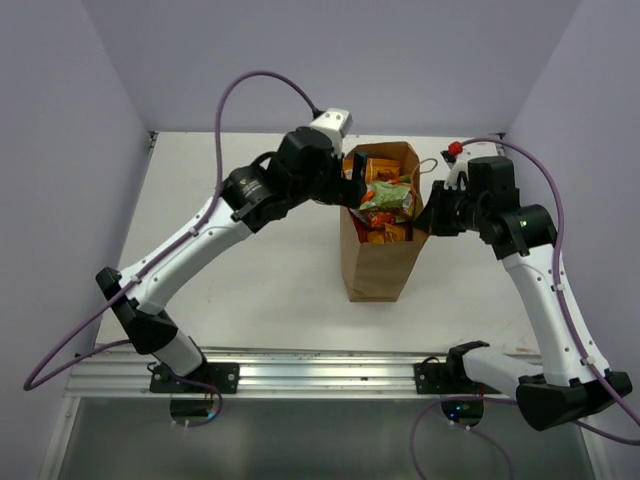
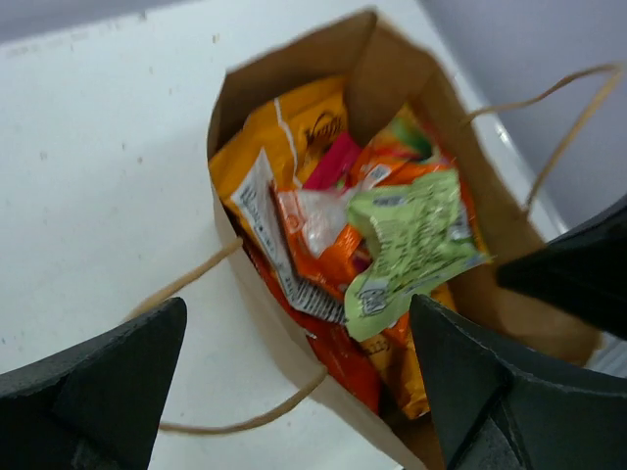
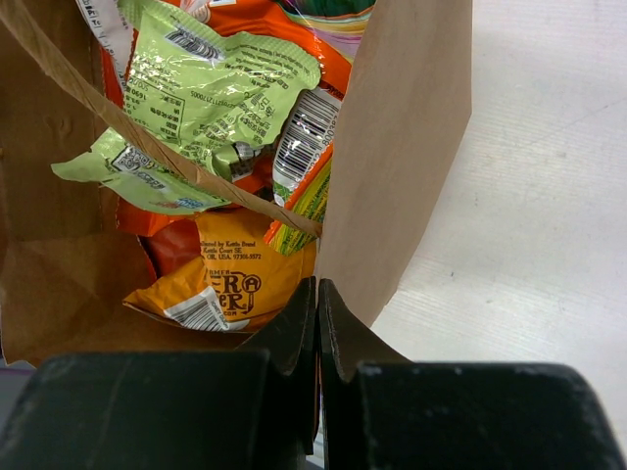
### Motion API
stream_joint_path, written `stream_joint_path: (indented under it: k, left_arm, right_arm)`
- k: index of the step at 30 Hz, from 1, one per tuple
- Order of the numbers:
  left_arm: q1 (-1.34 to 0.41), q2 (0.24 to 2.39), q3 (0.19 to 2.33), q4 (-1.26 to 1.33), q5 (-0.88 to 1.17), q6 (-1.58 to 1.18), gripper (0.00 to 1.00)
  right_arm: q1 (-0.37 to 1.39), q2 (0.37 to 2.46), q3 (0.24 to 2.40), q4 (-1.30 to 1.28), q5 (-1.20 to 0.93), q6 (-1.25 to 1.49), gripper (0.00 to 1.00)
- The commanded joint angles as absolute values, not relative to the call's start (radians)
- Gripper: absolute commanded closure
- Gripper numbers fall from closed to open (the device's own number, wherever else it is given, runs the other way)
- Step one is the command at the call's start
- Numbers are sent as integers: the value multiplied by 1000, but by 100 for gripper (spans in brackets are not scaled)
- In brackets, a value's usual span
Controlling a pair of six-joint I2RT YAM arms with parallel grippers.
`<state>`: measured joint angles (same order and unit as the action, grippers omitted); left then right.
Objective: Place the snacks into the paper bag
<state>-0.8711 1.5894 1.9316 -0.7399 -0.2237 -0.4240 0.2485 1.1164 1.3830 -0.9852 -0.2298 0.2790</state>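
Only right wrist | jaws pinch paper bag (image 3: 411, 147) rim | (snacks (image 3: 216, 98) inside)

Under green packet (image 2: 411, 245), orange packets (image 2: 328, 264) partly hidden; count cannot be told. Top of paper bag (image 3: 411, 127) cut off by frame edge; pinched rim hidden inside right claw (image 3: 316, 294).
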Motion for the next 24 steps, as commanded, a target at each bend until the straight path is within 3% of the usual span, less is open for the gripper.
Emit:
stream_joint_path:
  k: [1, 6, 7, 9, 10, 17, 24]
  left_arm:
    - [-873, 1592, 1829, -784, -184, -498, 0]
    - [-873, 1597, 1749, -762, -147, -505, 1]
    - [-873, 1598, 1744, -755, -143, -503, 10]
    - [-873, 1598, 1741, -756, -146, -505, 47]
    - [-873, 1598, 1744, -761, -159, -506, 99]
    - [-873, 1571, 1844, -805, -227, -483, 100]
    - [-885, 1480, 1963, -928, -402, -512, 100]
  right_arm:
    - [256, 1097, 1399, -993, -290, 270, 100]
    - [256, 1095, 1388, -982, -295, 279, 100]
    - [256, 1092, 1388, -982, -293, 281, 100]
    - [256, 1085, 1376, -977, -291, 285, 100]
    - [256, 1085, 1371, -977, -293, 287, 100]
    - [311, 1137, 1463, -1006, -289, 265, 100]
    - [663, 1291, 1745, -1055, -17, 298, 100]
